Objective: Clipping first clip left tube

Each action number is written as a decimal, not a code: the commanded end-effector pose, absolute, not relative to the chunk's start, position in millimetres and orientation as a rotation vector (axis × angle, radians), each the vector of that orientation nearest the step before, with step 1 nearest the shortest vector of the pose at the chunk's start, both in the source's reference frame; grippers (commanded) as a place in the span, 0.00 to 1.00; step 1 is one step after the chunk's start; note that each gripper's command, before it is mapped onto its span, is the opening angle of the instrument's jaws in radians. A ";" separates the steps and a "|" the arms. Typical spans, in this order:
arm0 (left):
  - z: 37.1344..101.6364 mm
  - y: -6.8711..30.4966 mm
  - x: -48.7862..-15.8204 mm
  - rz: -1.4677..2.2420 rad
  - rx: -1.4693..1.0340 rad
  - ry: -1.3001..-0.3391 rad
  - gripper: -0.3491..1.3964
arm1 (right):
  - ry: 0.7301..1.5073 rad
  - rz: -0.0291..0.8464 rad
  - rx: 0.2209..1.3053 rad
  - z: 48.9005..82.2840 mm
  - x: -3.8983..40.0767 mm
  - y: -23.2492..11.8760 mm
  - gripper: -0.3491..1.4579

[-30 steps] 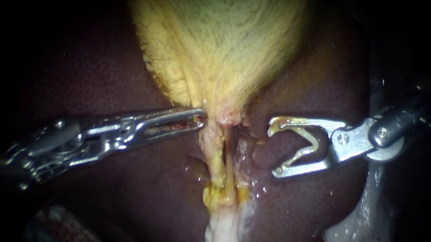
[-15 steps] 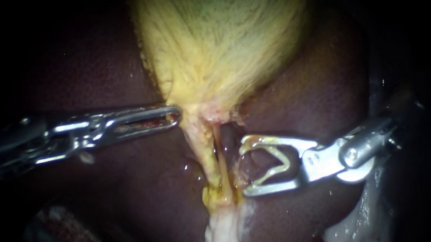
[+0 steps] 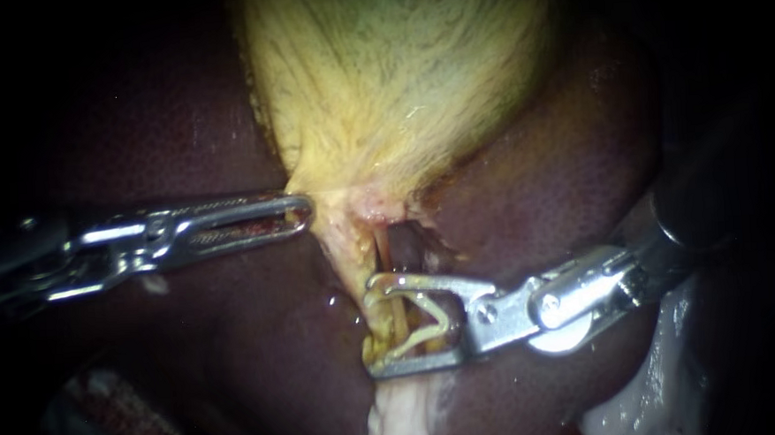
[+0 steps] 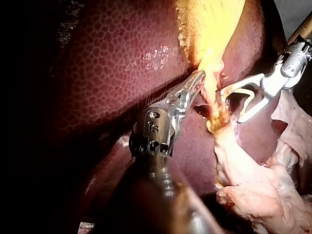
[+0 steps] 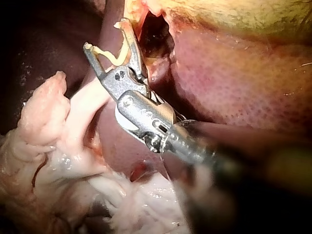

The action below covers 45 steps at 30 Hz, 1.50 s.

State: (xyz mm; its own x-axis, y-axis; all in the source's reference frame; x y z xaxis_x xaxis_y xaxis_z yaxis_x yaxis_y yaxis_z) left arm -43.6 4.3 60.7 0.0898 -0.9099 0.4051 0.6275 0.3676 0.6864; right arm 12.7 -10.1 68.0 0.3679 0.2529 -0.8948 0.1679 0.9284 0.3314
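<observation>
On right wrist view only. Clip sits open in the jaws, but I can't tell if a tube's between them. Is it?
Observer: Endoscope view says no: the right instrument holds its clip in front of the yellowish tube, and neither jaw tip shows past it.
Operator: Left instrument? Not in my view.
Observer: The left instrument has its jaws shut on the gallbladder at its lower edge. It is off to the side of the clip, not touching it.

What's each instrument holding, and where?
The left instrument grips the gallbladder at its neck edge; the right instrument holds an open clip seated between its jaws.
</observation>
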 end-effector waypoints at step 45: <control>58.5 4.9 -45.2 -1.201 0.380 -0.928 0.00 | 1.074 0.015 0.404 74.0 16.6 -12.1 0.50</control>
